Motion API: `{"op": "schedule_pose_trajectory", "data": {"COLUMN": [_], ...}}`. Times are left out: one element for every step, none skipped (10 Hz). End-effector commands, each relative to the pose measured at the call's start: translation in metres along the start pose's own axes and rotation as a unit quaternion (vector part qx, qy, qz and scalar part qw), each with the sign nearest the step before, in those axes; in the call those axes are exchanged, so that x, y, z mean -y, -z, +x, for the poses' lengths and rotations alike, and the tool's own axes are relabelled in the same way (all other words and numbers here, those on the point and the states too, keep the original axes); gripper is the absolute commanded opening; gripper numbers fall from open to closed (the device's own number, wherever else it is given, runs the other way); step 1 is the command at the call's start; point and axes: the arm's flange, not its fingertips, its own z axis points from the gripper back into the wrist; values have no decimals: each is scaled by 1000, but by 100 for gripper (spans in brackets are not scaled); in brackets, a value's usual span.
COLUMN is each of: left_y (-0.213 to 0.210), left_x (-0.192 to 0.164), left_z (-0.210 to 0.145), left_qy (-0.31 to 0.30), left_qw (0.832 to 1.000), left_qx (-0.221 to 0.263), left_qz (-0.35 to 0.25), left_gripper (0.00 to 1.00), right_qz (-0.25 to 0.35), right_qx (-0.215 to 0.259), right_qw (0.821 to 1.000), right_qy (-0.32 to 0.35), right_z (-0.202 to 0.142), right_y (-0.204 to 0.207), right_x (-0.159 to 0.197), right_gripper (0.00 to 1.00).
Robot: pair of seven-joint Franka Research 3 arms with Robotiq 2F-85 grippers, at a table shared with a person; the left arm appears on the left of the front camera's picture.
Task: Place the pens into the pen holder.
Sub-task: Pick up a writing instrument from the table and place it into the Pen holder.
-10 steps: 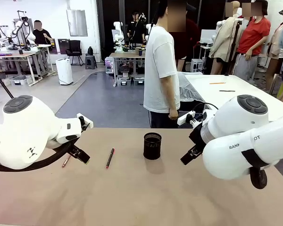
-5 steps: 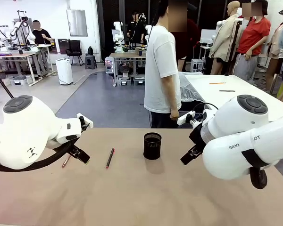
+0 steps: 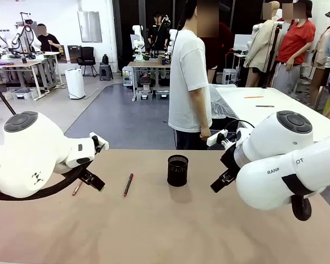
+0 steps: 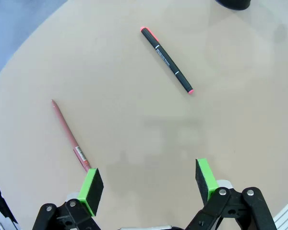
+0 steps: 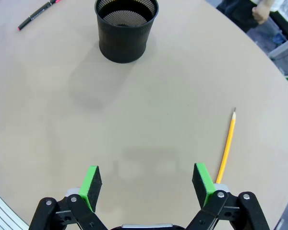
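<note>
View along my jaws, which stand wide apart over the tan surface [image 4: 134,115], the green pads [image 4: 92,186] flanking bare surface. A copper-brown pen [image 4: 69,135] lies flat with its near end just beside one pad. A black pen with red ends [image 4: 167,60] lies well apart from it, nearer the pen holder [image 4: 233,4] cut by the top edge.

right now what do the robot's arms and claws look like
Both arms, left arm and right arm, are glossy white, bulbous shells with dark grey round caps on the joints. A black cable loops under the left arm; the right arm bears dark lettering. The left claw and right claw are black linkages tipped by bright green pads.
</note>
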Motion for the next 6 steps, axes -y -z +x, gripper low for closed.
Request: {"op": "schedule_pose_trajectory", "data": {"left_y": [0, 0, 0, 0, 0, -5], "left_x": [0, 0, 0, 0, 0, -1], "left_z": [0, 0, 0, 0, 0, 1], "left_qy": [0, 0, 0, 0, 0, 17], "left_qw": [1000, 1000, 1000, 1000, 1000, 1000], "left_qx": [0, 0, 0, 0, 0, -9], "left_qz": [0, 0, 0, 0, 0, -22], "left_gripper": [100, 100, 100, 100, 100, 100], "right_qz": [0, 0, 0, 0, 0, 32], "right_qx": [0, 0, 0, 0, 0, 8], "right_qw": [1000, 1000, 1000, 1000, 1000, 999], "right_qy": [0, 0, 0, 0, 0, -8], "right_z": [0, 0, 0, 0, 0, 0], "right_y": [0, 0, 0, 0, 0, -4], "right_x": [0, 0, 0, 0, 0, -8], "right_gripper": [100, 100, 100, 100, 100, 100]}}
